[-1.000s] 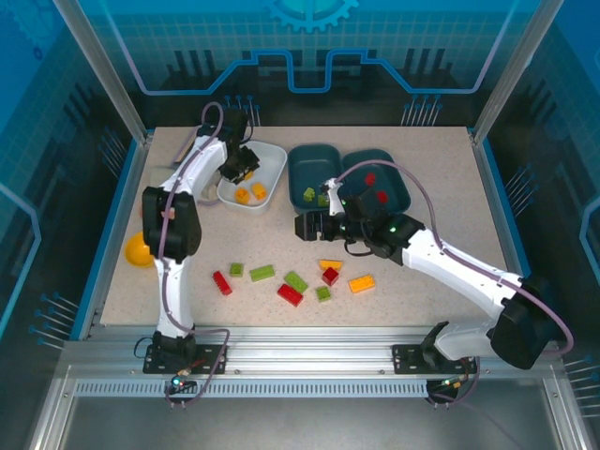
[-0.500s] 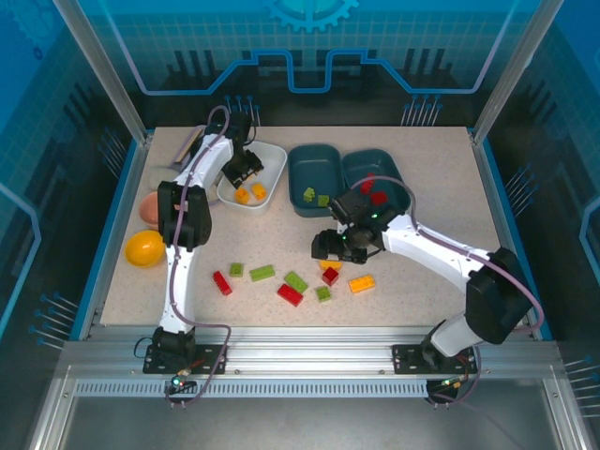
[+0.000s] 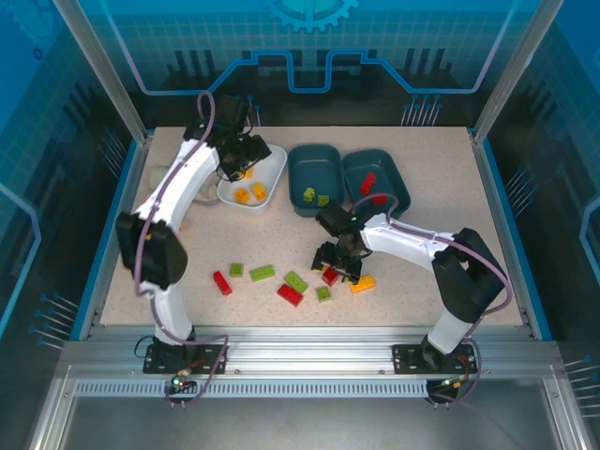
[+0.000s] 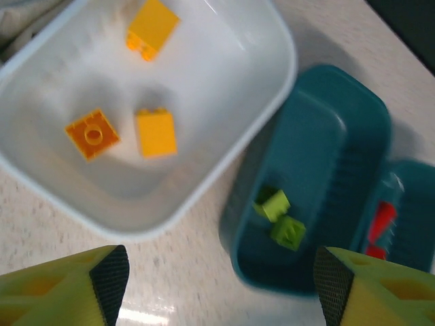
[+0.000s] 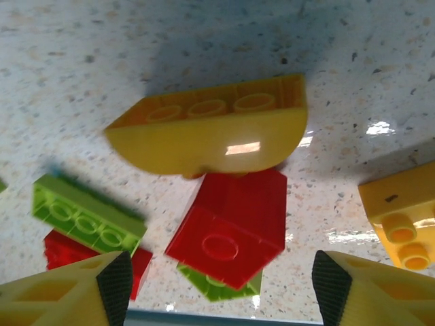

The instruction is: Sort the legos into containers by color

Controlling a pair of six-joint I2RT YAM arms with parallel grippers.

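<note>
Over the speckled bench, top external view: the left tool hangs close above the white rounded plastic tub, which holds orange-yellow studded plastic bricks. Beside it the middle dark teal plastic tub holds green bricks and the right-hand dark teal plastic tub holds red bricks, so each container evidently stands for one colour. The right tool is low over a cluster of loose bricks of all three colours, lying toward the near edge and not yet sorted; whether its fingers are parted cannot be told from this height. Left wrist view: the left tool is open and empty, its fingertips wide apart over the bench just beside the white tub, in which three orange-yellow pieces lie apart. Two green pieces sit together in the middle tub. Having nothing to deliver, this tool's next useful move is judged to be toward the loose bricks. Right wrist view: the right tool is open and grips nothing, its fingertips straddling a red square brick that stands just beside a green piece. A yellow curved-sided brick touches its far edge, with a green long brick on one side and an orange-yellow brick on the other. The wide opening is judged to prepare a pinch on the red brick, destined for the right-hand tub; the crowding neighbours may be nudged or caught.
</note>
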